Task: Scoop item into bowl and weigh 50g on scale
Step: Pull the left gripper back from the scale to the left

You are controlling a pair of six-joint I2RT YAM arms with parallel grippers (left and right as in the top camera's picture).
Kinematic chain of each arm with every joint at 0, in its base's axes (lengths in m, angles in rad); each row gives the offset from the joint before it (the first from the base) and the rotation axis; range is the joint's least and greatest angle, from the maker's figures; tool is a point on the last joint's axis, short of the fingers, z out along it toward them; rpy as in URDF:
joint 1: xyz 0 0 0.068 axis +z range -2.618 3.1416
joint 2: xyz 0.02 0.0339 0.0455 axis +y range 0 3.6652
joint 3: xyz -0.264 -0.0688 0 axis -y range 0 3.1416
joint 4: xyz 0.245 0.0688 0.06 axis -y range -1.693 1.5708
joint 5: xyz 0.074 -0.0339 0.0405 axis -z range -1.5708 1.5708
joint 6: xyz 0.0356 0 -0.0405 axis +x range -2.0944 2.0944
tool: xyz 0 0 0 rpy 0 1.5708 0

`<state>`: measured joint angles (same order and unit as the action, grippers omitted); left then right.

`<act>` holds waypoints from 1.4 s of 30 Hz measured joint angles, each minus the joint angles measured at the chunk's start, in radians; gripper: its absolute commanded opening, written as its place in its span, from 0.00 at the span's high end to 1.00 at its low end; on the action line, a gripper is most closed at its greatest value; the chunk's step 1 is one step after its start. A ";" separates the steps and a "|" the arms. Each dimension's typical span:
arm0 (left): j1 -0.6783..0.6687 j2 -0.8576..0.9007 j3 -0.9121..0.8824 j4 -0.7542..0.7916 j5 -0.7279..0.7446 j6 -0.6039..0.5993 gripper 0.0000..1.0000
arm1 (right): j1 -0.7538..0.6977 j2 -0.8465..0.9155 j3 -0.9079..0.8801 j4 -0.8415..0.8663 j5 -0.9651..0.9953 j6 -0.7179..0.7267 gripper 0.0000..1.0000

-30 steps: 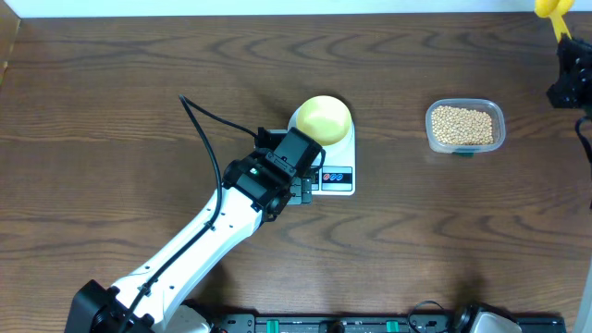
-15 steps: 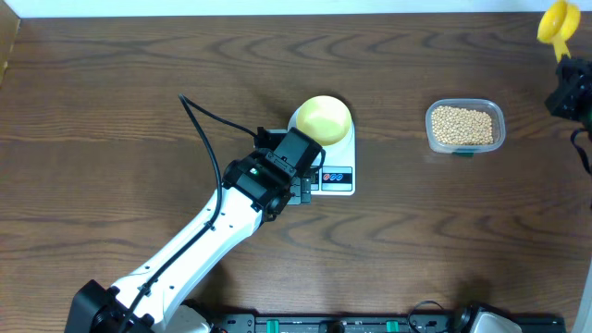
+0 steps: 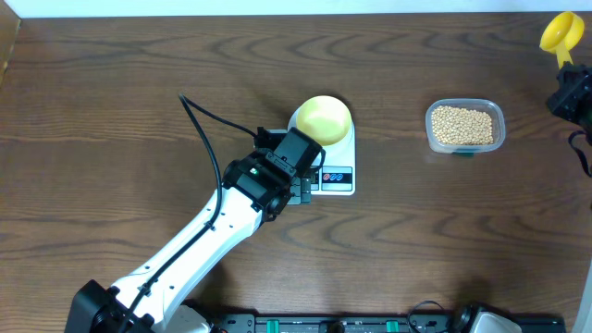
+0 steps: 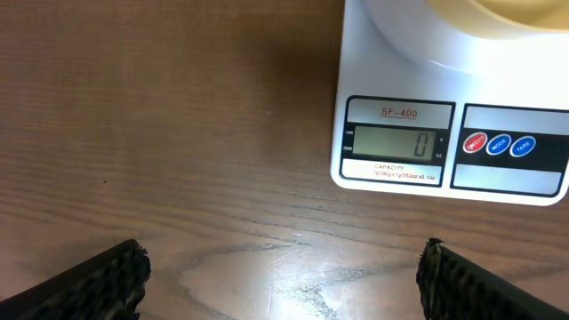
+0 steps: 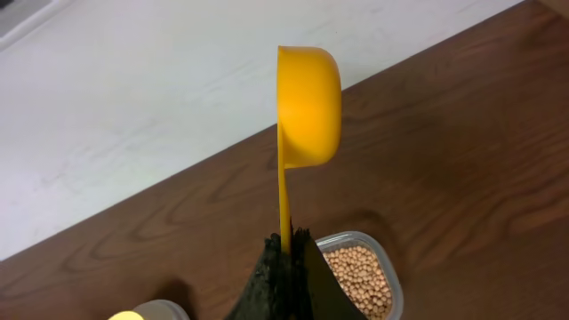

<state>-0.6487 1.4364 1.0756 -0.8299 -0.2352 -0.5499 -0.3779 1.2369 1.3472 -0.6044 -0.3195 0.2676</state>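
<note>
Overhead, the bowl [image 3: 323, 118] sits on the scale [image 3: 339, 178] with no beans showing in it, and the left wrist view shows the display at zero — setup looks done, nothing weighed. The beans [image 3: 462, 125] all lie in the clear tub [image 3: 500, 118] further right. The right fingers [image 5: 271, 276] pinch the handle of the yellow scoop [image 5: 308, 107], raised and seemingly empty; the left fingers [image 4: 98, 280] are spread wide, holding nothing, before the scale. Scooping and pouring to target are left.
</note>
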 measured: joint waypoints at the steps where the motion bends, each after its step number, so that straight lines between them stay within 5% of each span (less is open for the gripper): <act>1: 0.000 0.000 0.000 0.000 0.000 0.000 0.02 | 0.000 0.000 0.000 0.002 0.000 0.003 0.99; 23: 0.000 0.000 0.000 0.000 0.000 0.000 0.02 | 0.000 0.001 0.000 0.260 -0.102 -0.004 0.99; 42: 0.000 0.000 0.000 0.025 0.002 0.000 0.02 | 0.000 0.003 0.000 0.169 -0.201 -0.008 0.99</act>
<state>-0.6487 1.4364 1.0752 -0.8047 -0.2333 -0.5499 -0.3779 1.2400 1.3472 -0.4358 -0.5201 0.2596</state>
